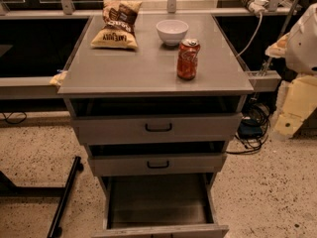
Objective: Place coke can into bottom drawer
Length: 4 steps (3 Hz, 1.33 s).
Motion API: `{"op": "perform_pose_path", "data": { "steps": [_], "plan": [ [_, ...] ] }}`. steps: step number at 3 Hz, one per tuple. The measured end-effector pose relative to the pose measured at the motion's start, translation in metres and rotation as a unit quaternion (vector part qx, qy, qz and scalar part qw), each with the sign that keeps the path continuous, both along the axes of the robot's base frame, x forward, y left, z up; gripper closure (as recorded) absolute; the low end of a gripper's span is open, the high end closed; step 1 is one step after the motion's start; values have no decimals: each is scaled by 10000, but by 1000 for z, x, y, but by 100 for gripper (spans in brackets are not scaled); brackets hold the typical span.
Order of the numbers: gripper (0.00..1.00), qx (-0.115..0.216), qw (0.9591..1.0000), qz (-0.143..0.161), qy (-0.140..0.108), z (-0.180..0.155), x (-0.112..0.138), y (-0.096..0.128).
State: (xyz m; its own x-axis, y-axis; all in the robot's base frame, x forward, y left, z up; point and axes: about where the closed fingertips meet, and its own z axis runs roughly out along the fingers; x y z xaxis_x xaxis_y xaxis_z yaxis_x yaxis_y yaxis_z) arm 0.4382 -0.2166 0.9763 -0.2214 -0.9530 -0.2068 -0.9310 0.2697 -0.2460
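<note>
The red coke can (188, 59) stands upright on the grey cabinet top (124, 68), right of centre and in front of the white bowl. The bottom drawer (158, 202) is pulled out; its grey inside shows nothing in it. My gripper (291, 110) hangs at the right edge of the view, beside the cabinet and above its top. It is well right of the can and touches nothing. The white arm (303, 36) shows above it.
A white bowl (172, 31) and a chip bag (116, 25) lie at the back of the top. The two upper drawers (157, 128) with black handles are slightly ajar. Cables (252, 128) lie on the floor to the right, and a black stand leg (67, 195) to the left.
</note>
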Motion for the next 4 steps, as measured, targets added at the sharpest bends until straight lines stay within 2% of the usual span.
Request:
{"op": "perform_pose_path", "data": {
  "steps": [1,2,3,4],
  "plan": [
    [0,0,10000,0,0,0,0,0],
    [0,168,9996,77,-206,1,23,1],
    [0,464,9977,71,-494,-2,65,0],
    [0,806,9938,136,-753,-6,121,3]
  ]
}}
